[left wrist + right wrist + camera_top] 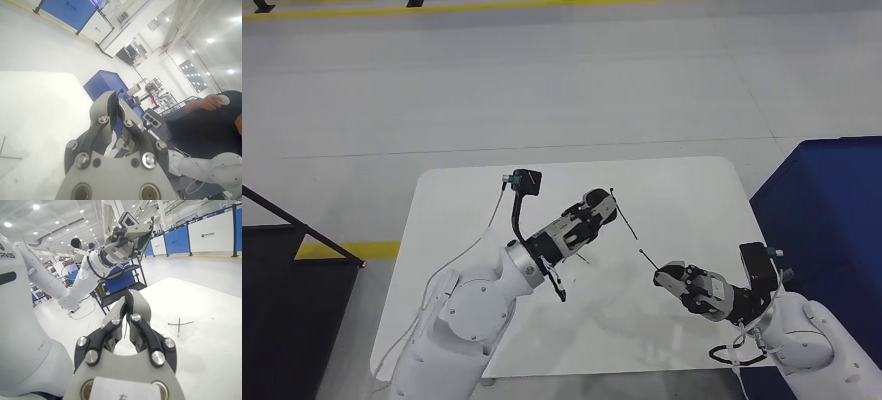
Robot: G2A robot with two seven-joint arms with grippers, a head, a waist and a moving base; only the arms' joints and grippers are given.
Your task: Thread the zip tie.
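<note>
The right gripper point(130, 294), low in the middle of the right wrist view, is pinched tight on a thin black zip tie point(125, 330); a short bit pokes out past the tips, and a tail hangs down behind them; the left gripper point(115, 98) is pinched tight too, with a small black bit sticking out at its tips, which looks like part of the tie. In the middle of the top view the black strip runs in the air between the two grippers, above the white table point(692, 190); I cannot tell if it is one tie or two. Two spare ties point(179, 324) lie crossed on the table, at the right of the right wrist view.

Here is what I think could go wrong: the tip has to go into a very small hole, and the strip is bendy, so a little wobble could send the tip past it; if the grippers push together while it is off, the strip could bow out or pop free; the bit poking out of the right gripper is short, so it may slip back inside; a dropped tie could land on the crossed ones and get mixed up.
</note>
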